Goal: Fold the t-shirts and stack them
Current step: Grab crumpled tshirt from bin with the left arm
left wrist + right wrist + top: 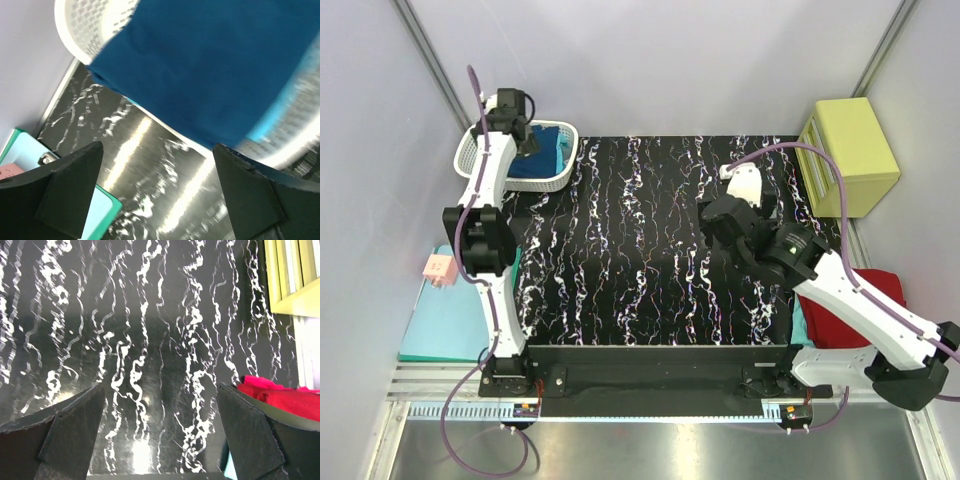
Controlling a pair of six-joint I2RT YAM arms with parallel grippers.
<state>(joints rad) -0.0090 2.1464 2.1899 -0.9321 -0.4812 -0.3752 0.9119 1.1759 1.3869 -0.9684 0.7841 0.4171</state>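
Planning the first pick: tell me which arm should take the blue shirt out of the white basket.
Left. The left tool hangs open directly over the basket holding the blue shirt, which fills the upper right of its wrist view. The right tool, also open, hovers over the black mat, across the table from the basket.

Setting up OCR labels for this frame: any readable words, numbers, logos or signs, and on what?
Nothing legible in any view.
Pink card on the teal clipboard: dark marks, too small to read.
Blue t-shirt in the white basket, yellow box: no print or label visible.
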